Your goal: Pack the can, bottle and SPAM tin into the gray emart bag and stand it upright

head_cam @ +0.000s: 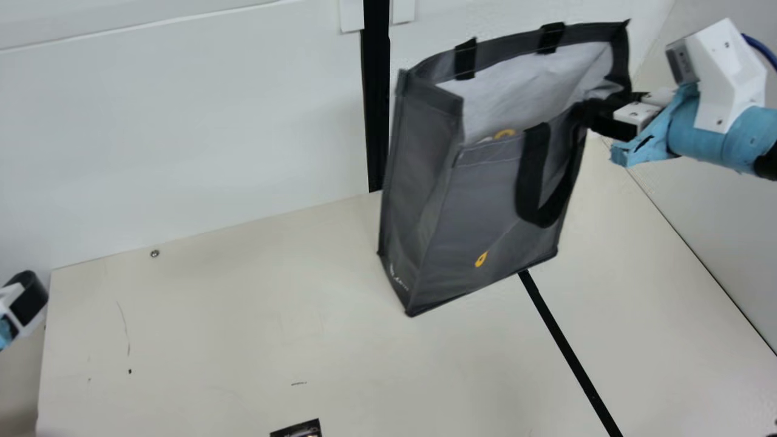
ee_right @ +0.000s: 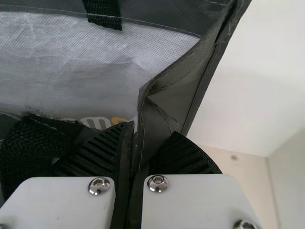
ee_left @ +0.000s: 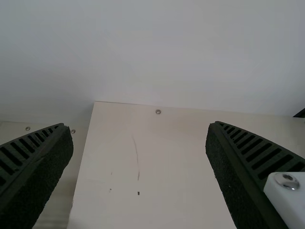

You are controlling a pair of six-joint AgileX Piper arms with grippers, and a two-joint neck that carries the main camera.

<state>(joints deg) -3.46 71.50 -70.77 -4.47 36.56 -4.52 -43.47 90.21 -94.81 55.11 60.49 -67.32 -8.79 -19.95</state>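
Right claw: clenched on a folded corner of the gray emart bag, at the open rim.
Left claw: released, fingers spread wide, well apart from the bag.
Bag: mostly below the right claw and to its left; mouth open upward, body leaning, base edge slanting. Cannot tell whether the base bears fully on the table.
Bag load: cannot tell what lies inside; weight therefore uncertain.
Front handle: loops down the bag's face, just left of the right claw.
Handling: walls look thin and pliable, with seams giving some stiffness. Likely to crease and swing under a one-corner pull. If loaded, weight should sit low and could tip it.
Hold: seamed rim corner is a fair grip for steering; a second hold on the opposite rim would probably square it better. Keep fingers out of the handle loop.
Edges: back wall beyond the bag; side wall to the right claw's right. Rim could brush either.
Room: more leeway leftward of the right claw and toward the near side.
Step, judged: setting the bag upright; next, ease the lean out and level the base before release.
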